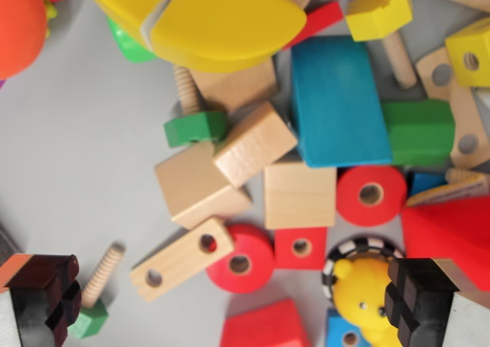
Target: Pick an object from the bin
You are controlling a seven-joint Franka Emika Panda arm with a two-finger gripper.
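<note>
I look straight down into a grey bin full of wooden toy pieces. My two black fingertips stand far apart at the bottom corners, so my gripper is open with nothing held. Between the fingers lie a red wheel, a plain bar with two holes, a small red square block and a red wedge. A yellow toy face sits just beside the fingertip on the wrist view's right. Plain wooden cubes lie in the middle.
A big blue block, a green block, a red ring and a large yellow piece fill the top and the wrist view's right. Green-headed wooden bolts lie about. An orange ball sits top left.
</note>
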